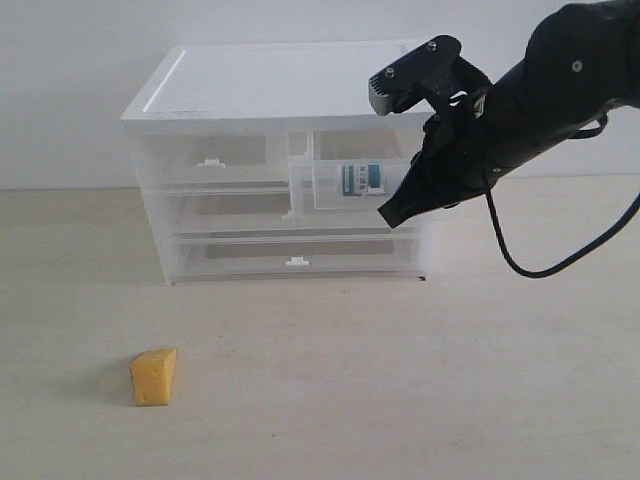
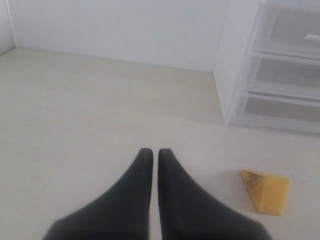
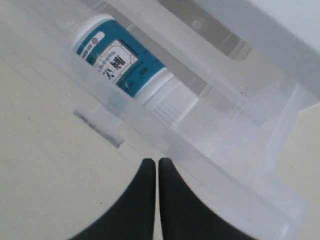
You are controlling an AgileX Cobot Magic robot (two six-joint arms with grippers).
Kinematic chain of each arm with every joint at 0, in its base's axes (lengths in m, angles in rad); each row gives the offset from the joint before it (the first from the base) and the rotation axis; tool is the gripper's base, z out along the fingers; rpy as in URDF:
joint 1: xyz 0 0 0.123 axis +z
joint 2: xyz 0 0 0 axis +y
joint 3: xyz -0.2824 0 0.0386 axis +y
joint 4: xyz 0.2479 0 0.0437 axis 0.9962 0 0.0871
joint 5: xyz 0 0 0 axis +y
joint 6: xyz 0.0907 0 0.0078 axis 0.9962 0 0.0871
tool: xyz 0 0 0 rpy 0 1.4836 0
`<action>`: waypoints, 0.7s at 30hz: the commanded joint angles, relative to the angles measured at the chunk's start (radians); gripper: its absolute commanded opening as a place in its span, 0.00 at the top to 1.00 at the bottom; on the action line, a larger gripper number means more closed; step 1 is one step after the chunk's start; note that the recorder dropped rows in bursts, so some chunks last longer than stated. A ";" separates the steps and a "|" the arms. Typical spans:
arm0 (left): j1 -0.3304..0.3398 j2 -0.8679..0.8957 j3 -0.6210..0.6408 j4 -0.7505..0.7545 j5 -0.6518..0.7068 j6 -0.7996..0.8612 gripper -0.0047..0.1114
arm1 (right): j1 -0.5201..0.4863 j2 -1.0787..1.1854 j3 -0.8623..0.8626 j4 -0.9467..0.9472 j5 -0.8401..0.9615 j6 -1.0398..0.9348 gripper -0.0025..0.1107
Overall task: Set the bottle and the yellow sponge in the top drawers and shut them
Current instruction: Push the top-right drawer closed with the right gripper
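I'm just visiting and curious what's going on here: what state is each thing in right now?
Right top drawer: pulled out.
Left top drawer: closed.
Bottle: lying on its side in the right top drawer.
Yellow sponge: on the table, untouched.
Full-width drawers: closed.
Left gripper: shut, empty.
Right gripper: shut, empty, at the open drawer's front.

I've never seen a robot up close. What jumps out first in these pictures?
The black right end effector grabs the eye: it is shut and poised close to the front of the pulled-out top right drawer of a clear plastic cabinet. Inside that drawer lies a white bottle with a teal label. Out front on the pale table, to the left, sits a lone yellow sponge.
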 commanded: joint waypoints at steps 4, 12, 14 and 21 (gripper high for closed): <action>0.002 -0.004 0.004 -0.002 -0.007 -0.002 0.92 | -0.008 0.020 -0.010 0.028 -0.002 0.017 0.98; 0.002 -0.004 0.004 -0.002 -0.007 -0.002 0.92 | -0.008 0.025 -0.044 0.292 0.084 -0.159 0.98; 0.002 -0.004 0.004 -0.002 -0.007 -0.002 0.92 | -0.008 0.025 -0.044 0.285 0.022 -0.161 0.98; 0.002 -0.004 0.004 -0.002 -0.007 -0.002 0.92 | -0.008 0.064 -0.045 0.279 -0.131 -0.163 0.98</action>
